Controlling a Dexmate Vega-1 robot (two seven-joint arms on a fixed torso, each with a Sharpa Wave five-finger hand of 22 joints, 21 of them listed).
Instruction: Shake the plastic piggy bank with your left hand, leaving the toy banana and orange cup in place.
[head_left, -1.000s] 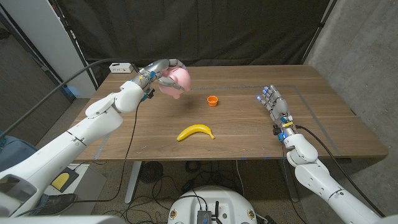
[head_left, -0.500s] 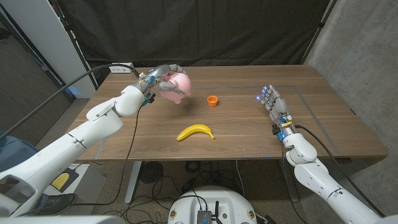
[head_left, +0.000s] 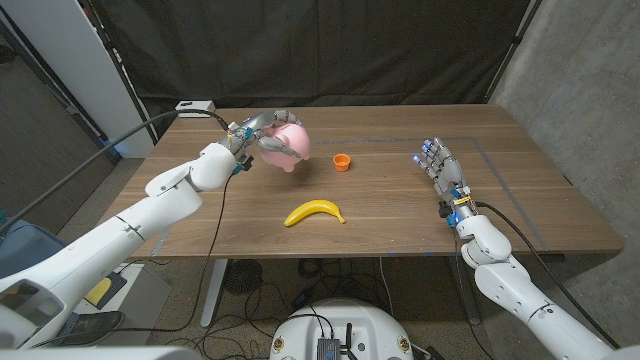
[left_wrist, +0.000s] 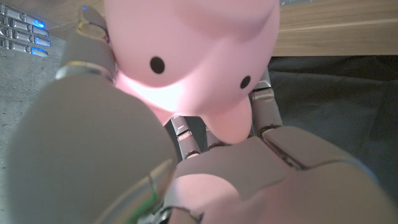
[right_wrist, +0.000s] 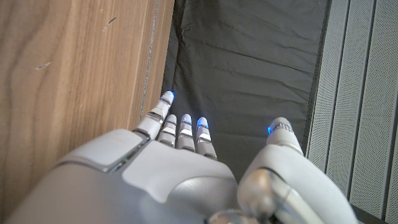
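pink piggy bank (head_left: 288, 141) lifted over table's far left | yellow toy banana (head_left: 314, 212) centre | orange cup (head_left: 342, 161) upright behind it

In the left wrist view the pink piggy bank (left_wrist: 193, 62) runs off the frame's upper edge, its left side partly hidden behind the blurred left hand (left_wrist: 205, 168), while in the head view that hand's fingers (head_left: 262, 122) cover part of the bank's near side.

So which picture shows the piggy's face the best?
The left wrist view: the pink piggy bank is up close there, with two black dot eyes and a snout, gripped by the left hand. The head view shows it small, lifted above the table, face unclear.
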